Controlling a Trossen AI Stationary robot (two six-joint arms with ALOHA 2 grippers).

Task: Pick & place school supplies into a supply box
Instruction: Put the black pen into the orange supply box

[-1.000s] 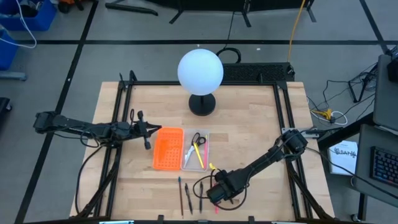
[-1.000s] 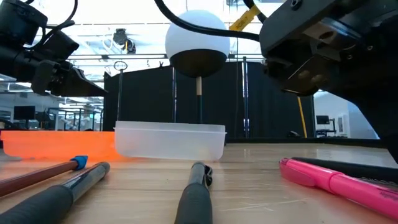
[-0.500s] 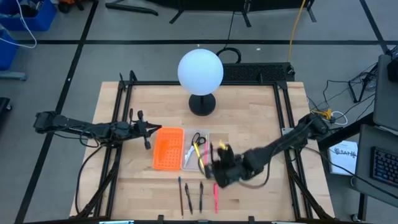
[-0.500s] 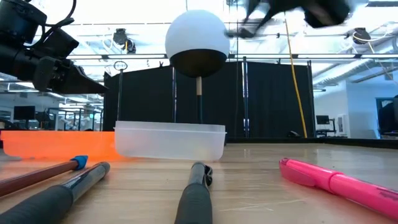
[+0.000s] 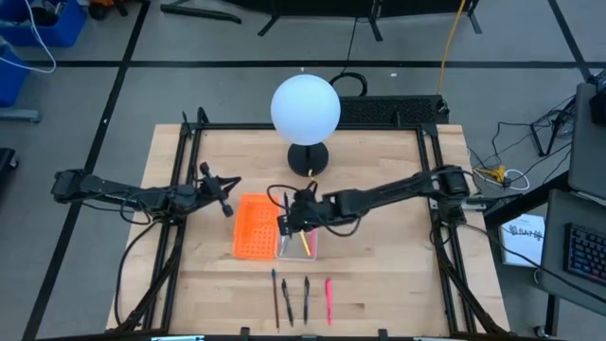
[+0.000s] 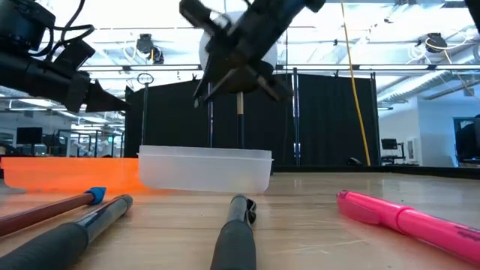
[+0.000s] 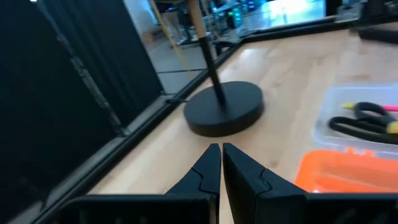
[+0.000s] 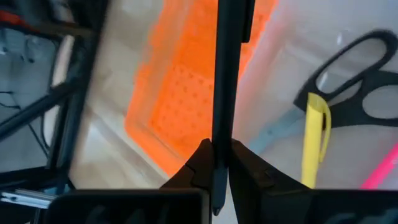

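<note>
The supply box lies mid-table, an orange grid half (image 5: 254, 227) joined to a clear tray (image 5: 305, 248). In the tray lie scissors (image 8: 357, 81), a yellow pen (image 8: 314, 134) and a pink one (image 8: 380, 169). My right gripper (image 5: 288, 218) hangs over the seam between the two halves, shut on a black pen (image 8: 225, 68). On the table near the front edge lie three dark pens or pencils (image 5: 287, 301) and a pink pen (image 5: 329, 298). My left gripper (image 5: 233, 184) waits shut at the table's left, beside the orange half. My right gripper pinches the black pen near one end (image 8: 219, 134) between its two fingers. The fingers slant down from the table's right, and the pen lies crosswise to them. It hangs clear above the supply box.
A white globe lamp (image 5: 305, 107) stands on a black round base (image 5: 308, 158) at the far middle, close behind the box. Black frame rails (image 5: 180, 218) run along the table's left and right sides. Bare wood lies to the right of the box.
My right gripper has risen from the pens by the near edge and swung toward the far left, over the supply box, tipping to a shallower slant. The black pen that lay beside the pink one is lifted clear with it. My left gripper has swung slightly toward the far edge.
</note>
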